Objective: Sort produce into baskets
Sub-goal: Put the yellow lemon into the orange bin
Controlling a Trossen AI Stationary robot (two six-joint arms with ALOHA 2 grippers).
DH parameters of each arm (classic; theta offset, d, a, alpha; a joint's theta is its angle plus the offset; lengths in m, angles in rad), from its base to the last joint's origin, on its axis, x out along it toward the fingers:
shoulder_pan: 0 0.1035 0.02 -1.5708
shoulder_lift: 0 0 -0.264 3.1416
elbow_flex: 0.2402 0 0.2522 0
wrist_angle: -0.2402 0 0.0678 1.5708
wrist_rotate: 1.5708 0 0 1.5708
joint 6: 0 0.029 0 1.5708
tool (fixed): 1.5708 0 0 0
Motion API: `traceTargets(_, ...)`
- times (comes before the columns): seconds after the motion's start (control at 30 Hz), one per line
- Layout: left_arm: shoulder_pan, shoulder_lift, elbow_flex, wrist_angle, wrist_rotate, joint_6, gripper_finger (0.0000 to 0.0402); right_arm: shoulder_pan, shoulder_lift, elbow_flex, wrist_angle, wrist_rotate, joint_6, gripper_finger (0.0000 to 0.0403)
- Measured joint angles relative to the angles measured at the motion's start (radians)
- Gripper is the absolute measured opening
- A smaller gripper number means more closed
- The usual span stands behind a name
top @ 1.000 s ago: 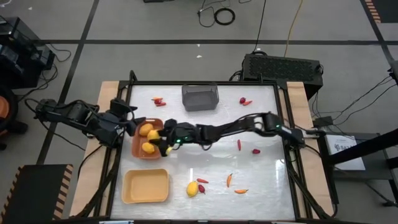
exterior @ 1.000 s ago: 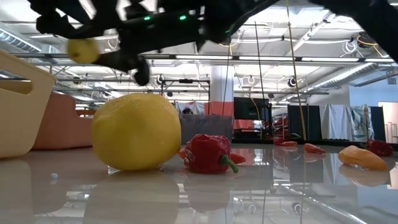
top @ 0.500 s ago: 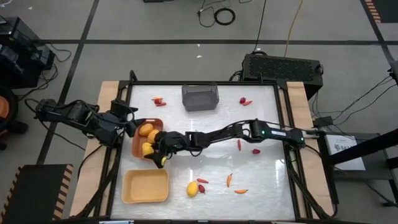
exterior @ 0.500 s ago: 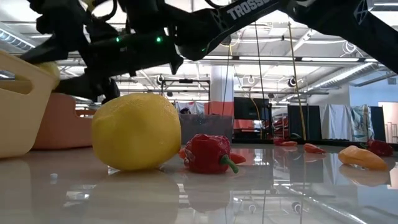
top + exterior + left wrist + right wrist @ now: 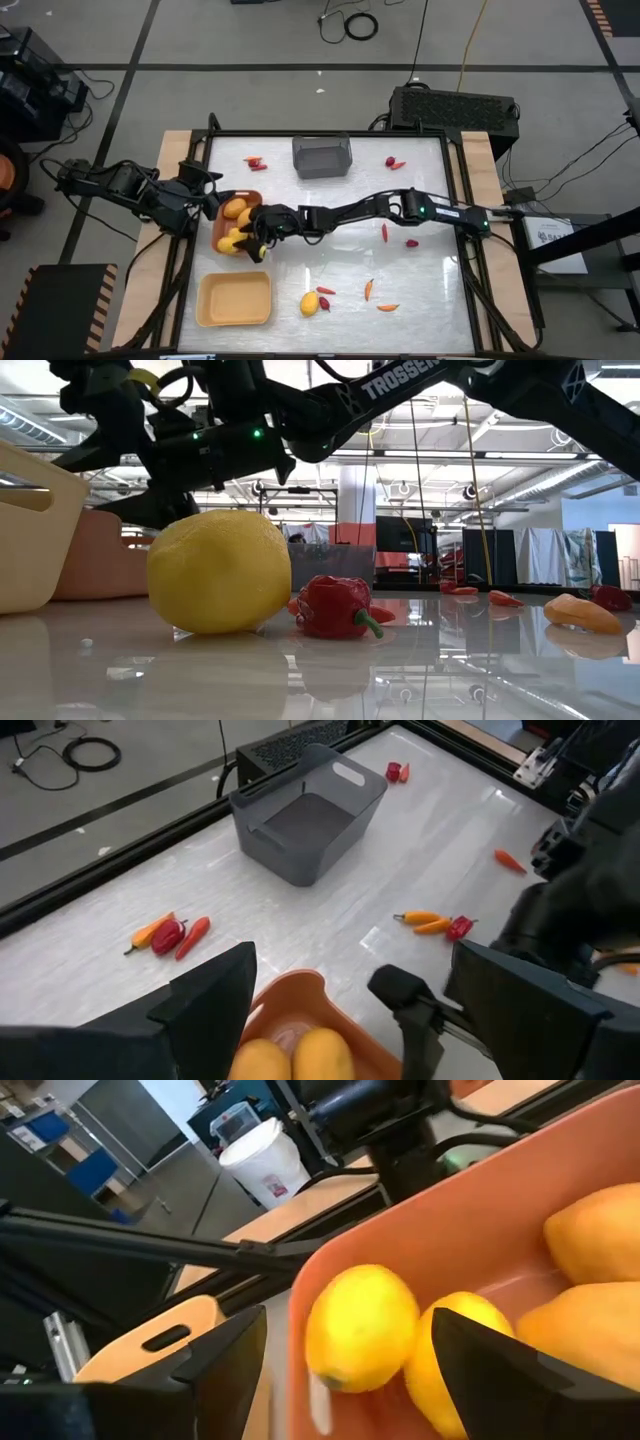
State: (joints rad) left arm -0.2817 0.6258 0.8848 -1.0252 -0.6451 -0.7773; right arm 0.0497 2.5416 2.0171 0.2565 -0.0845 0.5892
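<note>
The orange-brown tray (image 5: 216, 232) holds several yellow fruits (image 5: 235, 209). My right gripper (image 5: 249, 238) hangs open just over the tray's near part. Between and beyond its fingers a yellow fruit (image 5: 360, 1330) lies inside the tray (image 5: 420, 1210) beside the others. My left gripper (image 5: 207, 203) is open at the tray's far left corner; whether its fingers touch the rim I cannot tell. The pale yellow tray (image 5: 235, 299) is at the near left and the grey bin (image 5: 322, 157) at the far middle.
A yellow fruit (image 5: 310, 303) and a red pepper (image 5: 326, 292) lie near the front edge, large in the low view (image 5: 220, 572). Orange sticks (image 5: 368, 290) and small red pieces (image 5: 411, 242) are scattered to the right. More pieces lie by the bin (image 5: 255, 160) and at the far right (image 5: 395, 162).
My right gripper has carried a yellow fruit down over the orange-brown tray. The fruit has left its fingers and now lies in the tray with the others.
</note>
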Motion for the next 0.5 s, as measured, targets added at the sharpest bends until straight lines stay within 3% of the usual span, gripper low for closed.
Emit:
traceTargets(0.13,0.0,0.0,0.0,0.0,0.003,-0.001,0.034,-0.017,0.0,0.0,0.0,-0.047,-0.004,0.0276)
traceTargets(0.5,0.0,0.0,0.0,0.0,0.005,-0.001,0.034,-0.086,-0.005,0.0,0.0,-0.321,0.121,0.0276)
